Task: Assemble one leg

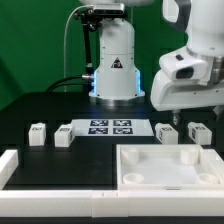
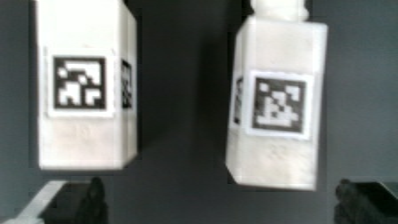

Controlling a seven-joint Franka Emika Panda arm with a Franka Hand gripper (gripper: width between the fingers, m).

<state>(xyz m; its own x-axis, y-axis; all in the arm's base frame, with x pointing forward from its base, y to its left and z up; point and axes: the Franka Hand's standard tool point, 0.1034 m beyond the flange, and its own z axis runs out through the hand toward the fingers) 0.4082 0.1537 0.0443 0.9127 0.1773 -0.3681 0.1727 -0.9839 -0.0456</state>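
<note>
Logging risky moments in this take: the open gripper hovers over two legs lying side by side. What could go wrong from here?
1. In the wrist view one leg and a neighbouring leg lie close together ahead of the open gripper. Coming down, a finger might strike the neighbouring leg, or the gripper might catch both.
2. The first leg looks slightly tilted against its neighbour, so closing on it may twist it rather than seat it squarely.

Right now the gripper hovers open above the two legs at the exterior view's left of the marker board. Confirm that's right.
Wrong side. The gripper hovers open above the two legs at the exterior view's right of the marker board, not its left; the exterior view shows it.
</note>
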